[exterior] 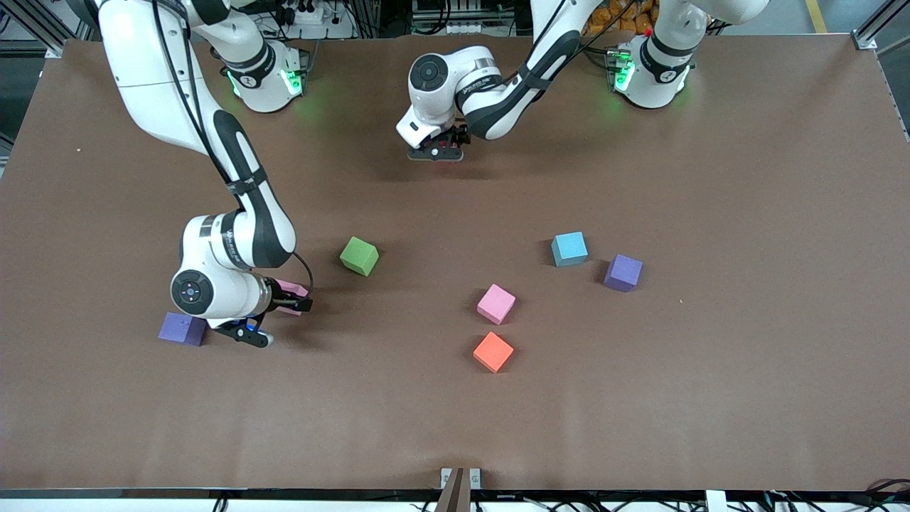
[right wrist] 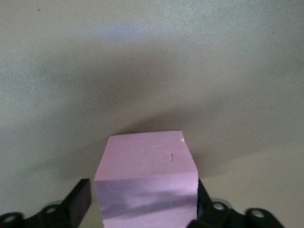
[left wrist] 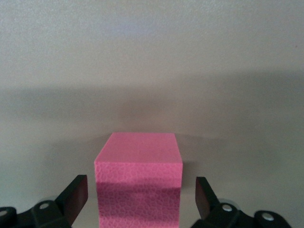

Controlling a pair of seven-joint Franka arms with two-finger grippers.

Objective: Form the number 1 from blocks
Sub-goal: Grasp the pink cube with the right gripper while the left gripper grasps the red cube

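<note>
My right gripper [exterior: 293,296] [right wrist: 142,202] is down at the table around a pale pink block [exterior: 290,288] [right wrist: 147,161]. One finger touches the block and a thin gap shows at the other finger [right wrist: 80,202], so it is open. A purple block [exterior: 183,329] lies beside its wrist. My left gripper [exterior: 435,151] [left wrist: 141,199] stands open astride a deep pink block [left wrist: 137,161], with a clear gap at each finger. That block barely shows under the hand in the front view. Green [exterior: 359,256], pink [exterior: 495,304], orange-red [exterior: 493,352], light blue [exterior: 569,249] and purple [exterior: 623,273] blocks lie loose.
The brown table [exterior: 746,391] carries only the blocks and both arms. The right arm's forearm [exterior: 249,192] slants down over the table beside the green block. The two arm bases [exterior: 266,78] [exterior: 647,71] stand along the table's edge farthest from the front camera.
</note>
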